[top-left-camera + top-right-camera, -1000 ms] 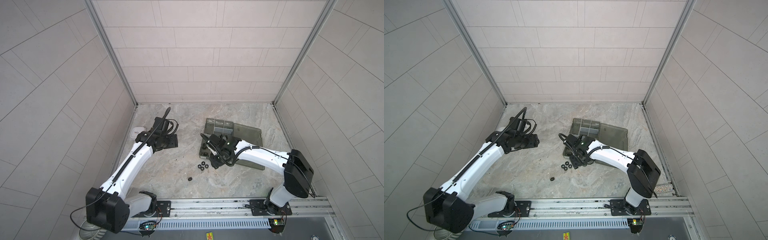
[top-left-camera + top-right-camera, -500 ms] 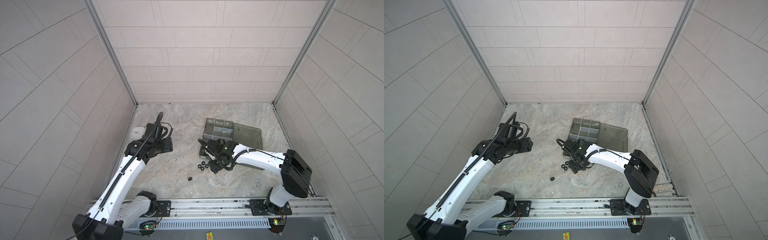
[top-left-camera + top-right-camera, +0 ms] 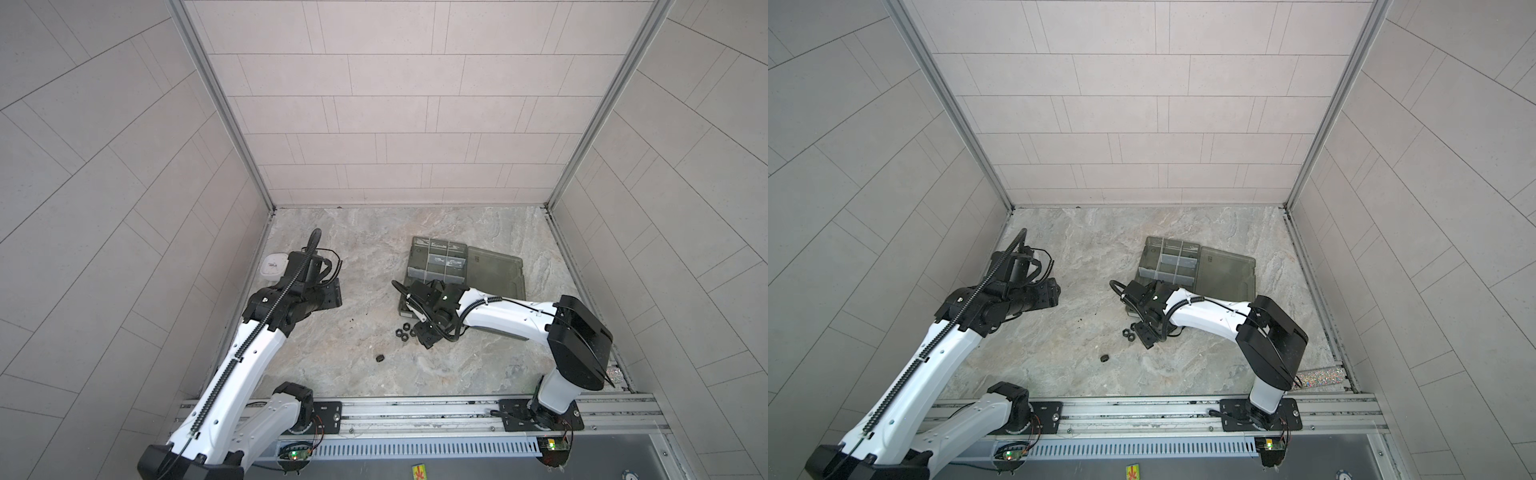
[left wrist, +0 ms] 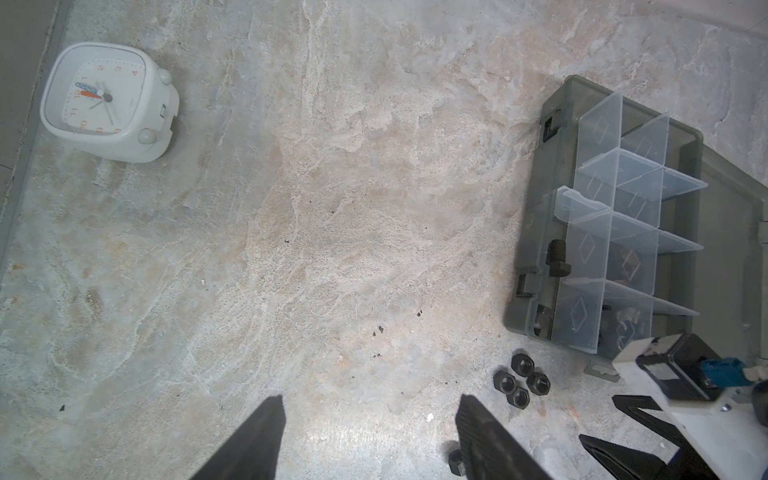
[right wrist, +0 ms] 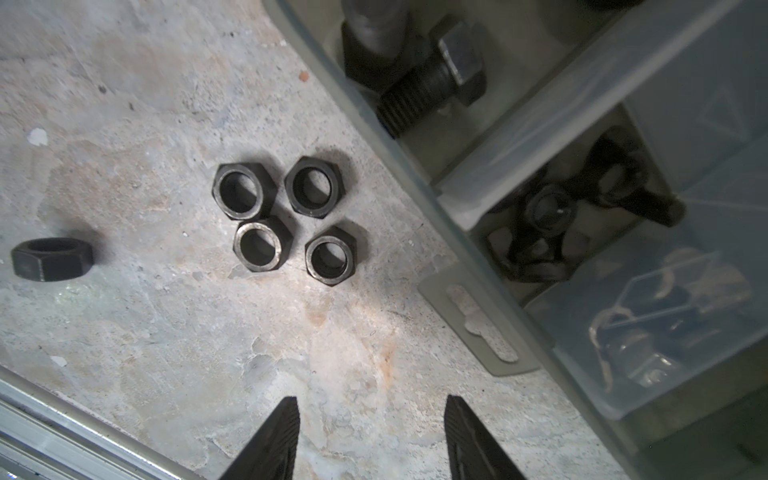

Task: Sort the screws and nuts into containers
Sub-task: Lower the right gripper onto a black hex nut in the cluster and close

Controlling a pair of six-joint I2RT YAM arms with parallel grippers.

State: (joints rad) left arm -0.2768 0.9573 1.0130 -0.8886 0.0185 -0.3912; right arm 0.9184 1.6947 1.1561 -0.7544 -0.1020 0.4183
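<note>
Right wrist view, my count: four black hex nuts (image 5: pixel 286 239) sit clustered flat on the tabletop (image 5: pixel 166 332) just beside the organizer box (image 5: pixel 415 183), with a fifth nut (image 5: pixel 52 258) apart from them. Two screws sit in a corner compartment and wing nuts (image 5: pixel 544 216) in the next. I note my right gripper (image 5: pixel 372 400) spread and empty near the cluster, and my left gripper (image 4: pixel 372 398) spread, empty, farther off, with a white clock (image 4: pixel 110 102) by the wall.
</note>
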